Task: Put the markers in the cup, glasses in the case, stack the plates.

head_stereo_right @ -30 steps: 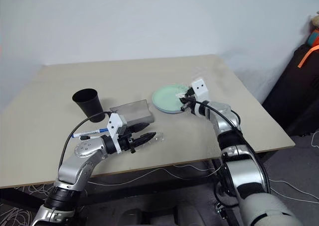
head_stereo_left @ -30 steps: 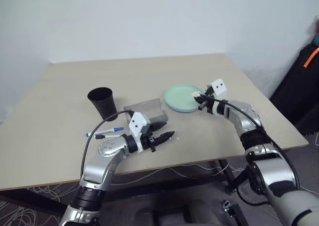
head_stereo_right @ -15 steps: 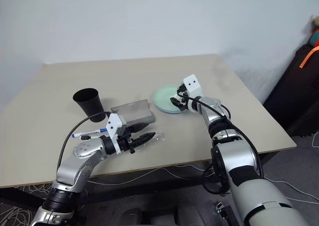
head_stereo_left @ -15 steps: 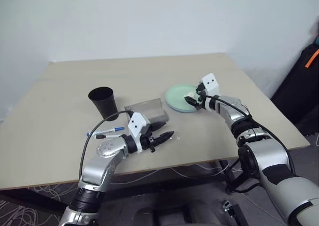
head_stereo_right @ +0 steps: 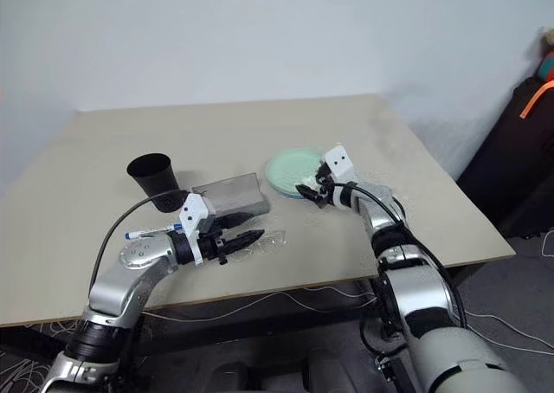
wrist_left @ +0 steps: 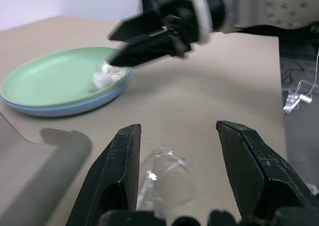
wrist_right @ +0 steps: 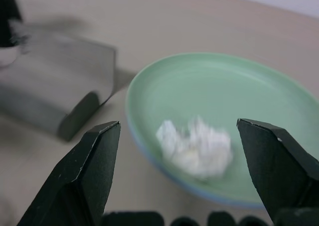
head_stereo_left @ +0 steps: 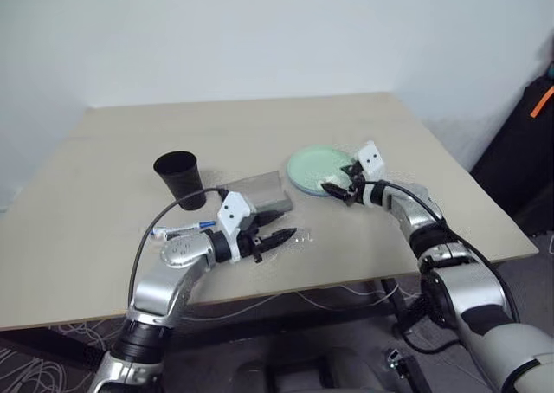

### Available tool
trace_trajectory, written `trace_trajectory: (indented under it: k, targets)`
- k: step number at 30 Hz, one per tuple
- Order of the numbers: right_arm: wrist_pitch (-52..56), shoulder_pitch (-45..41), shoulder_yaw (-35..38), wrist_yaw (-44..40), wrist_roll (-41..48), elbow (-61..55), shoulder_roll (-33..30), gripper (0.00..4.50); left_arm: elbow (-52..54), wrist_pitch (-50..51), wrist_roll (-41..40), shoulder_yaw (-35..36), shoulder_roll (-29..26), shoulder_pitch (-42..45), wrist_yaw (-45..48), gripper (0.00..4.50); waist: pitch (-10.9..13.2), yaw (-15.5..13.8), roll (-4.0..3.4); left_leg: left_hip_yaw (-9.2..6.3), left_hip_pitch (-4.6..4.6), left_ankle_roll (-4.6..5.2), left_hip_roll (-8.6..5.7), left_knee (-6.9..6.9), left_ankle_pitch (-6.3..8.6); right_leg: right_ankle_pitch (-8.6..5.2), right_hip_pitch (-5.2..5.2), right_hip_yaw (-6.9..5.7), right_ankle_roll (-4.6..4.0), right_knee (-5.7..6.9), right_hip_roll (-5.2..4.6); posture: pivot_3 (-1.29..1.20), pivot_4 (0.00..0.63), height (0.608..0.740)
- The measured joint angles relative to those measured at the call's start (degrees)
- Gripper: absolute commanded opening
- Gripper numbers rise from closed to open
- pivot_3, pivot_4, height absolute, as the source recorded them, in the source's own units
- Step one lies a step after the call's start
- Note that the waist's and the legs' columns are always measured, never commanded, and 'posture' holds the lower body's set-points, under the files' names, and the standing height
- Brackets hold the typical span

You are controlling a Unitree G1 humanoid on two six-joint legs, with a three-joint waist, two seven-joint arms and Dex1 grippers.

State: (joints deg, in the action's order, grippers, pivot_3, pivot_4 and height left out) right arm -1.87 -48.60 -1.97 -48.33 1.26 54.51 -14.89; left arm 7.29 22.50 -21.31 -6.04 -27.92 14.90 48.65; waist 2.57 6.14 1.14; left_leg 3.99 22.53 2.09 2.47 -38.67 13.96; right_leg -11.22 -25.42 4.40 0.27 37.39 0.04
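Note:
The mint green plate (head_stereo_left: 313, 164) lies on the light blue plate (wrist_left: 60, 108), and a white crumpled wad (wrist_right: 195, 147) rests on its near rim. My right gripper (head_stereo_left: 339, 188) hovers open right at that wad, nothing between its fingers. The glasses (wrist_left: 164, 178) lie on the table between the fingertips of my open left gripper (head_stereo_left: 284, 235), which does not grip them. The grey case (head_stereo_left: 262, 196) stands just behind, lid raised. The black cup (head_stereo_left: 178, 177) stands upright to its left. The markers (head_stereo_left: 183, 229) lie near the front edge, partly hidden by my left arm.
The beige table (head_stereo_left: 130, 133) has bare room at the back and on the left. Its front edge runs just below my left arm. A black bag with an orange strap (head_stereo_left: 535, 107) stands beyond the right edge, and cables lie on the floor.
My right gripper, shut beside the plates a second ago, opened, and the white wad now lies on the green plate. That hand has sunk and drawn back slightly. The left arm has moved slightly to the left.

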Motion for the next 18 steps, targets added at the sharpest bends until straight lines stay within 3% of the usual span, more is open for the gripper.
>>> trace_trajectory:
  k: [4,8,18]
  targets:
    - [1.34,7.90,-2.37,-7.36,0.62,-9.10,-2.49,4.04,-5.61,0.96,0.19,-0.68,-5.16,5.35,6.94,2.51,0.01,0.04,-0.02,0.01,-0.02,0.00,0.01,0.00,0.00,-0.01,-0.02,-0.01,-0.02,0.03,0.02,0.00,0.000,0.740]
    - [2.38,11.51,-4.04,-9.70,0.65,-14.40,-3.48,4.04,-12.26,1.69,1.43,-2.66,-8.93,11.20,14.18,2.51,0.02,0.08,-0.03,0.03,-0.05,0.00,0.01,-0.01,0.00,-0.01,-0.04,0.01,-0.03,0.08,0.03,0.00,0.000,0.740]
    - [3.80,17.06,-5.11,-7.22,0.99,-21.44,-1.54,4.04,-29.12,-1.36,8.36,-11.61,-9.20,25.15,29.62,2.51,0.04,-0.37,0.06,0.02,0.06,0.00,-0.03,-0.02,0.00,-0.03,-0.06,-0.03,-0.01,0.00,-0.01,0.00,0.000,0.740]
